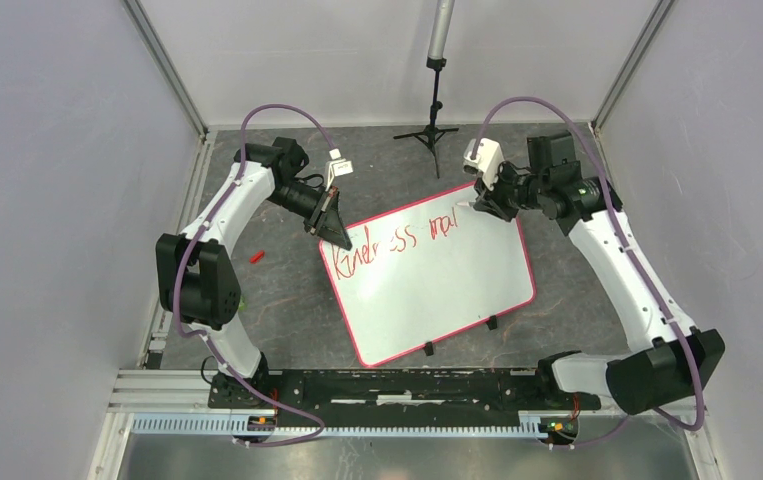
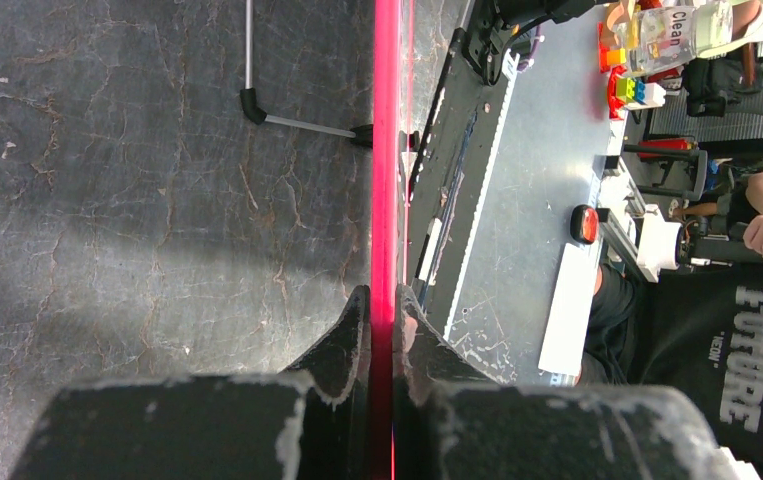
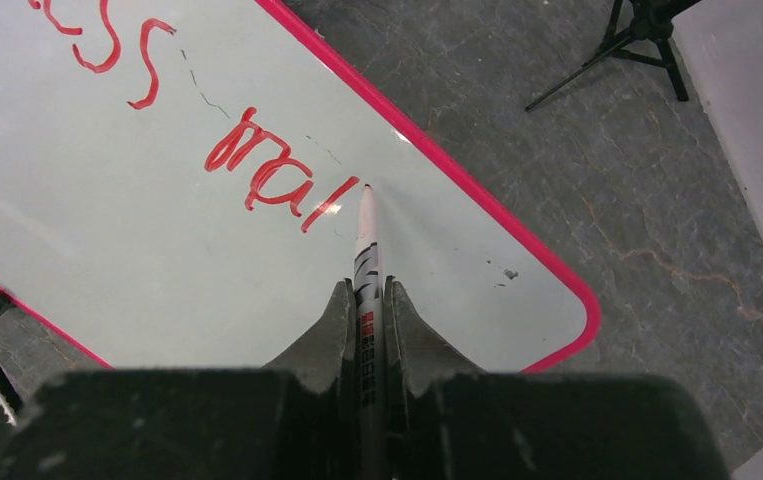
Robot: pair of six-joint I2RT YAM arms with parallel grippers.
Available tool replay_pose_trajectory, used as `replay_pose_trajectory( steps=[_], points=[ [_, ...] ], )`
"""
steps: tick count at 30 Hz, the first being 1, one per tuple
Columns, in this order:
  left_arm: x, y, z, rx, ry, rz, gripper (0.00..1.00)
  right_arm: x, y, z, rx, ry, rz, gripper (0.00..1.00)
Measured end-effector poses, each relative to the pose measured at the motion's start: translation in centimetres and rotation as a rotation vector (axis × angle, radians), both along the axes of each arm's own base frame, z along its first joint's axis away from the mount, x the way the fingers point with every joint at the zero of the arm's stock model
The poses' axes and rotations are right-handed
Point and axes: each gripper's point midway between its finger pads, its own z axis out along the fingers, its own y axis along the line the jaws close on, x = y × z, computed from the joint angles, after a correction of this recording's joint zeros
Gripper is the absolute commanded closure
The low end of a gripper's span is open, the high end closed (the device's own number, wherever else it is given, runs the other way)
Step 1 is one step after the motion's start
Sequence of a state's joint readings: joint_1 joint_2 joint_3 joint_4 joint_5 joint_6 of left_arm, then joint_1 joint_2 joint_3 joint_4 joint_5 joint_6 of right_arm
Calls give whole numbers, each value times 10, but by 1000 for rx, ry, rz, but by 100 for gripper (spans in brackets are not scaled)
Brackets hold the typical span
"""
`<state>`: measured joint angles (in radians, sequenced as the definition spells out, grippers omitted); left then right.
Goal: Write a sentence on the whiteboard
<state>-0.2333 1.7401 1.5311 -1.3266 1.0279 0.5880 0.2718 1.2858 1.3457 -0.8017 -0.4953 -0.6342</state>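
The whiteboard (image 1: 437,285) lies tilted on the dark table, white with a red-pink rim and black clips on its near edge. The sentence (image 1: 392,243) in red reads about "Kindness mal" along its far edge; its last letters show in the right wrist view (image 3: 257,170). My left gripper (image 1: 338,232) is shut on the board's far left corner; the rim (image 2: 386,150) runs edge-on between its jaws. My right gripper (image 1: 484,204) is shut on a white marker (image 3: 367,250) whose red tip touches the board just after the last red stroke.
A small red cap (image 1: 256,256) lies on the table left of the board. A black tripod stand (image 1: 435,100) stands at the back centre. Grey walls close in both sides. A black rail (image 1: 397,385) runs along the near edge.
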Motion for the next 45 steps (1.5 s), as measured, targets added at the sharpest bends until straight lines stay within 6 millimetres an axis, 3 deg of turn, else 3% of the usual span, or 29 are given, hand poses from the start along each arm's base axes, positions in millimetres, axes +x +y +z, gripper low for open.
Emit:
replay_pose_trajectory(
  steps=[11, 22, 28, 36, 45],
  points=[
    [0, 0, 0, 0, 0, 0, 98, 4, 0, -14, -13, 25, 0, 100],
    [0, 0, 0, -1, 0, 0, 98, -22, -10, -36, -46, 60, 2, 100],
    [-1, 0, 0, -2, -3, 0, 98, -21, -14, -35, -68, 53, -10, 100],
    [-1, 0, 0, -3, -5, 0, 97, -10, -6, -5, -28, 1, 1, 100],
    [-1, 0, 0, -4, -7, 0, 98, -10, 3, -14, -6, 45, 30, 100]
  ],
)
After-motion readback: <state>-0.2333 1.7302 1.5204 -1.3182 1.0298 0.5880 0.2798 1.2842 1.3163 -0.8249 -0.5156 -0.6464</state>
